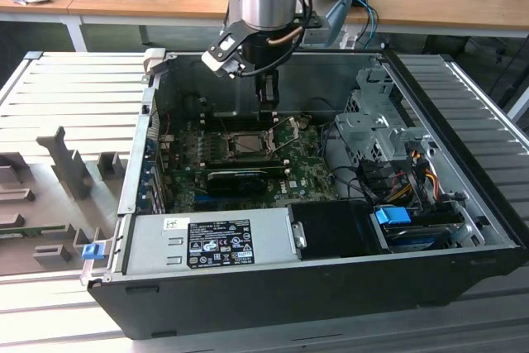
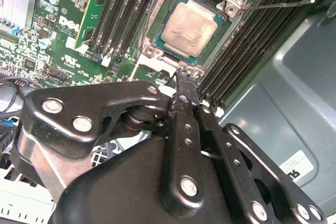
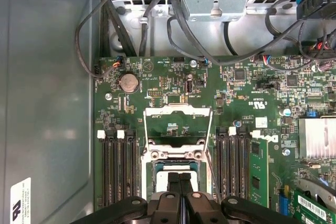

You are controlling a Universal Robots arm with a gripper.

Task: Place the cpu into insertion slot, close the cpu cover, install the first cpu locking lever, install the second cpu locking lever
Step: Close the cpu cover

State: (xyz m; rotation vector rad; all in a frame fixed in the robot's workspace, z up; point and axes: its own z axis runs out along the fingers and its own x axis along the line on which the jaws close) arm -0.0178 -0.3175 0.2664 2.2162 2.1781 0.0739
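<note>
I see the cpu lying in the insertion slot, and the cpu cover stands open. My gripper hangs just over the slot, its 2 fingers pressed together and holding nothing.

Dull, faintly smudged beige-silver metal on the chip, bare shiny metal round the socket, matt green board, glossy black metal gripper, smooth grey painted case.

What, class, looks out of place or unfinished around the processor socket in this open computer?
Nothing looks damaged or spilled. The cpu lies flat in the insertion slot, but the cpu cover is flipped open and a thin locking lever sticks out unlatched. The shut gripper hangs over the slot.
</note>
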